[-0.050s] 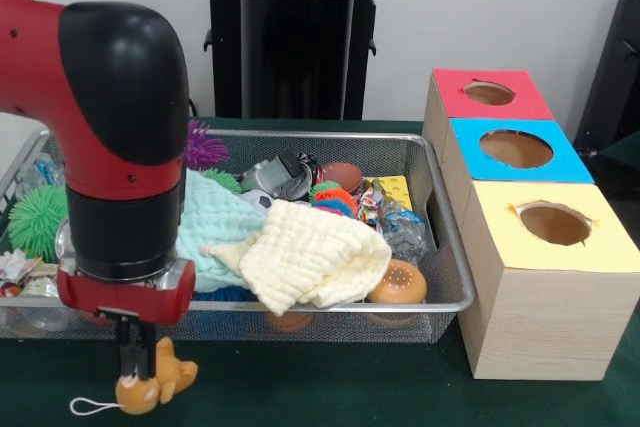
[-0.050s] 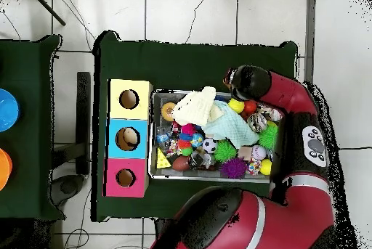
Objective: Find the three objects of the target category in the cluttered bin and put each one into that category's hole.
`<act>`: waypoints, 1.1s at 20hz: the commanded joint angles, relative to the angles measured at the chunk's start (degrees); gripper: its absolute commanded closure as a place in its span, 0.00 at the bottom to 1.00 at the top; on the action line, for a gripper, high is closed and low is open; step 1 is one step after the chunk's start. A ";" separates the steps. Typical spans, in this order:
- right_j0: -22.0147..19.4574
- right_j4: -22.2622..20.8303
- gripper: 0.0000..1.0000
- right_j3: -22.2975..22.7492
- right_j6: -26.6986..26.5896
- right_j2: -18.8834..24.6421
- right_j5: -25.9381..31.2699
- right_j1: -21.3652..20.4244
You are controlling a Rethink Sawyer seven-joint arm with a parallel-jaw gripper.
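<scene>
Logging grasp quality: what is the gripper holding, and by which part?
The gripper holds a small orange plush toy with a white loop, pinched at its top, in front of the wire bin.

Arm cut off by the top and left edges in the front view, and covering the left part of the wire bin; green spiky ball partly behind it; yellow cloth and mint cloth covering the items beneath; orange-brown toy just above the lower edge, its kind unclear, its top hidden by the gripper; in the overhead view the gripper hidden under the arm's end; small bin items there too small to identify.
</scene>
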 commanded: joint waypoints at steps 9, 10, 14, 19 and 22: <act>-0.35 -1.37 1.00 4.88 1.78 1.27 5.49 -4.46; -0.34 -1.41 1.00 4.87 1.72 1.26 5.54 -4.59; -0.42 -1.34 1.00 5.28 1.44 1.48 5.88 -5.34; -0.18 -1.13 1.00 7.24 1.28 1.12 7.41 -8.27; 0.28 -1.21 1.00 9.25 1.39 0.32 8.62 -11.03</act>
